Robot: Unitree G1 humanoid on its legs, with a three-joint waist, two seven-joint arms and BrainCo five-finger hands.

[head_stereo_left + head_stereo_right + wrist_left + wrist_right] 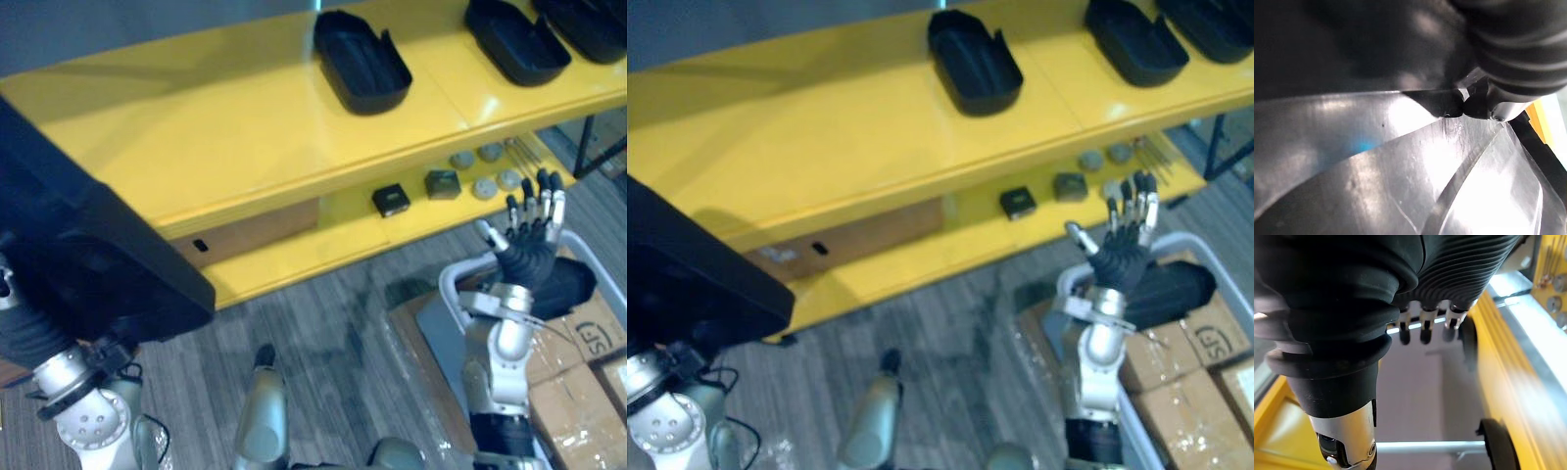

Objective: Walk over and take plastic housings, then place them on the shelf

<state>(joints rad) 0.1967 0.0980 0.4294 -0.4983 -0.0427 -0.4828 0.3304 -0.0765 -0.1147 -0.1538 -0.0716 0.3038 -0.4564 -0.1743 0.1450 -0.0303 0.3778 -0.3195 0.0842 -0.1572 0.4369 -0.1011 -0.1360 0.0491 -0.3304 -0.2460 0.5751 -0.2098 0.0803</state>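
Operator: Where's the housing?
Spotter: You have the large glossy black plastic housing (93, 250) on your left arm, low on your left. It is raised in front of the left end of the yellow two-level shelf (225, 127). Whether it touches the shelf I cannot tell.
Operator: And my left hand?
Spotter: Your left hand (1518, 49) sits right against the housing's shiny surface. Its grip is closed on the housing.
Operator: The right one?
Spotter: Your right hand (527, 240) is raised with its fingers (529, 211) straight and spread apart, holding nothing. Below it are a pale-rimmed bin (449, 282) and brown cardboard boxes (588, 338) on the grey carpet floor (323, 323).
Operator: What's on the shelf?
Spotter: On the upper level you see a black oblong plastic housing (361, 61) near the middle, then a second housing (514, 39) and a third housing (593, 24) further right. On the lower level lie a small black square part (391, 200), a grey block (442, 183) and round grey discs (484, 188), near your right fingertips in the head views.
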